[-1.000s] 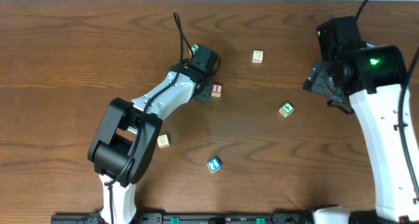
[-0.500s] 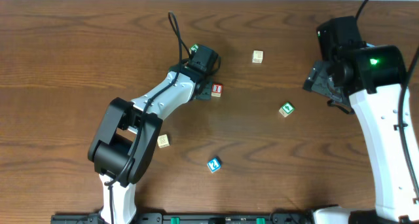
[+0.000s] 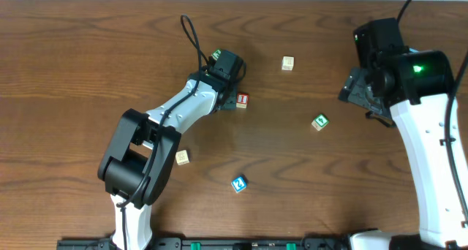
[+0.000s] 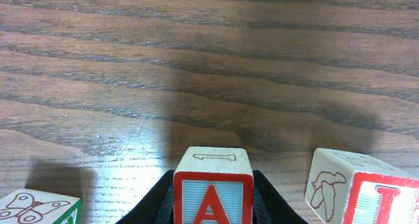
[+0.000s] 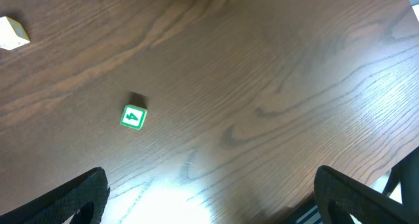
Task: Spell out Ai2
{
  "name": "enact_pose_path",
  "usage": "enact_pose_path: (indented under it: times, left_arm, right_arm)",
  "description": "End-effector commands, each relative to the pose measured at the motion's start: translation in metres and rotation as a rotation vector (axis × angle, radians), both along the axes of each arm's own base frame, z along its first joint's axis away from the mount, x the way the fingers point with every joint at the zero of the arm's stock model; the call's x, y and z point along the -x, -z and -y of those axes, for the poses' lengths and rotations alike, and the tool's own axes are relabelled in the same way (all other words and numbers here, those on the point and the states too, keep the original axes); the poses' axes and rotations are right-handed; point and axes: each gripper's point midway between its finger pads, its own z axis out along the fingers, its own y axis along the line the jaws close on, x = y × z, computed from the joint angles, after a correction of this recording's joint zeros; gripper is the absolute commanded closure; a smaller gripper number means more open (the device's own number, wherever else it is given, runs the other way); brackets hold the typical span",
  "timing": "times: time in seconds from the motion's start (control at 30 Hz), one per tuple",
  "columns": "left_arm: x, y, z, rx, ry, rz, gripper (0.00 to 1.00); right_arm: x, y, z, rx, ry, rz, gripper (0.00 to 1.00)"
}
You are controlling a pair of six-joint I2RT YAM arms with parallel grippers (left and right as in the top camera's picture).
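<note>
My left gripper (image 4: 213,201) is shut on the red "A" cube (image 4: 213,185), with a black finger (image 4: 160,198) tight against each side. The red "I" cube (image 4: 366,191) stands just to its right, apart from it. In the overhead view the left gripper (image 3: 229,89) covers the "A" cube, and the "I" cube (image 3: 242,100) shows beside it. The blue "2" cube (image 3: 238,183) lies alone nearer the front. My right gripper (image 5: 209,198) is open and empty above bare wood at the far right (image 3: 358,89).
A green-faced cube (image 3: 217,54) sits just behind the left gripper and shows at the lower left of the left wrist view (image 4: 36,207). Another green cube (image 3: 319,122) (image 5: 133,117) lies centre right. Plain pale cubes lie at the back (image 3: 288,63) (image 5: 13,31) and front left (image 3: 182,157).
The left arm's cable has swung slightly to the left. The cubes and both grippers have not visibly moved.
</note>
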Motion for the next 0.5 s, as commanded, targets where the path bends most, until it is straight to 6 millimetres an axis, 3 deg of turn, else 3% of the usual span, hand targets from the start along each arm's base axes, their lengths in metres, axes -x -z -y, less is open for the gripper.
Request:
enact_pose_path:
  times: [0.0, 0.07, 0.13, 0.23, 0.37, 0.47]
  left_arm:
    - [-0.002, -0.001, 0.001, 0.014, -0.014, -0.001, 0.72]
    - [-0.003, -0.001, 0.002, 0.016, -0.014, 0.003, 0.67]
    - [-0.003, -0.001, 0.002, 0.016, -0.014, 0.003, 0.55]
    - [-0.003, -0.002, 0.002, 0.017, -0.014, 0.004, 0.49]
    - [-0.008, -0.009, 0.004, 0.022, -0.013, 0.019, 0.5]
    - [-0.015, -0.03, 0.006, 0.024, -0.005, 0.052, 0.5]
  right_arm:
    - [0.002, -0.005, 0.007, 0.022, 0.004, 0.009, 0.01]
    - [0.002, -0.005, 0.007, 0.022, 0.004, 0.009, 0.01]
    - [0.002, -0.005, 0.007, 0.022, 0.004, 0.009, 0.01]
    - [0.002, -0.005, 0.007, 0.022, 0.004, 0.009, 0.01]
    - [0.002, -0.005, 0.007, 0.022, 0.004, 0.009, 0.01]
    - [0.002, -0.005, 0.007, 0.022, 0.004, 0.009, 0.01]
